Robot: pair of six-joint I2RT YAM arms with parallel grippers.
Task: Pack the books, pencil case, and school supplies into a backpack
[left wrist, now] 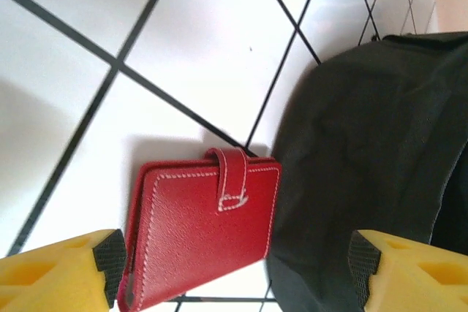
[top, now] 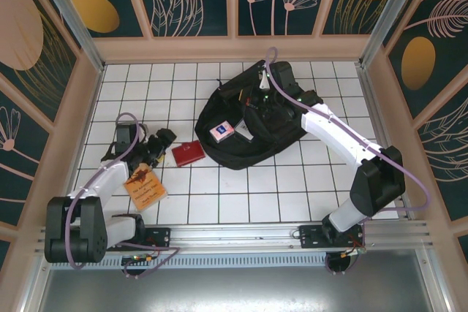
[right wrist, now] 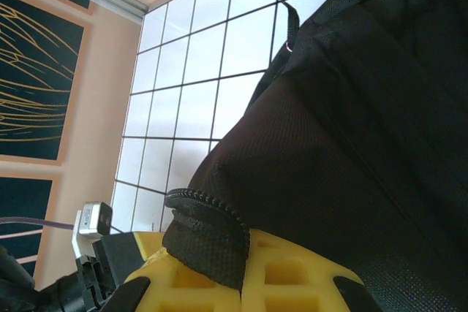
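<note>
Left wrist view: red case (left wrist: 205,231) lies just beside backpack (left wrist: 380,144).

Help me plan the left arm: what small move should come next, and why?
Probably lower the left gripper and close on the red case: it lies flat between the open jaws, and the right gripper pinches the zip edge of the backpack.

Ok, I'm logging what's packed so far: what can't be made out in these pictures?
- Inside of the large black fabric backpack: top view, dark folds and the right arm hide it.
- Pink-white card with a blue patch: top view, too small to tell whether inside or on top.
- Red stitched leather case: left wrist view, bottom cut off by the frame edge.
- Thin orange booklet: top view, cover drawing too small.
</note>
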